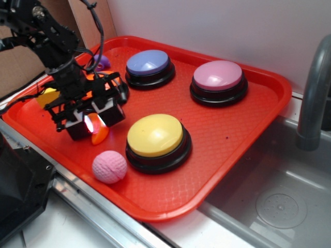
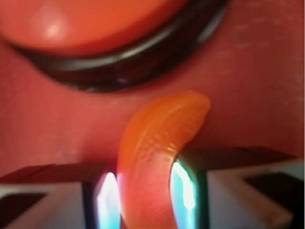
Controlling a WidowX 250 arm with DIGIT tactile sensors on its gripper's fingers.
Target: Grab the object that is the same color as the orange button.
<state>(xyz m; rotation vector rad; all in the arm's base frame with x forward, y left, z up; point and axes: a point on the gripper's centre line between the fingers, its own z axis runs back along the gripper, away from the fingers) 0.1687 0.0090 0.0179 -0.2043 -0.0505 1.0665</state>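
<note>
Wrist view, orange crescent (image 2: pixel 157 152) between gripper (image 2: pixel 143 198) fingers

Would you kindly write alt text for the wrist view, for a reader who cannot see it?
Close-up: a glossy orange crescent piece stands between the two pads of the gripper, which sit against its sides. Behind it, blurred, the orange button with its black base fills the top of the frame, on the red tray.
</note>
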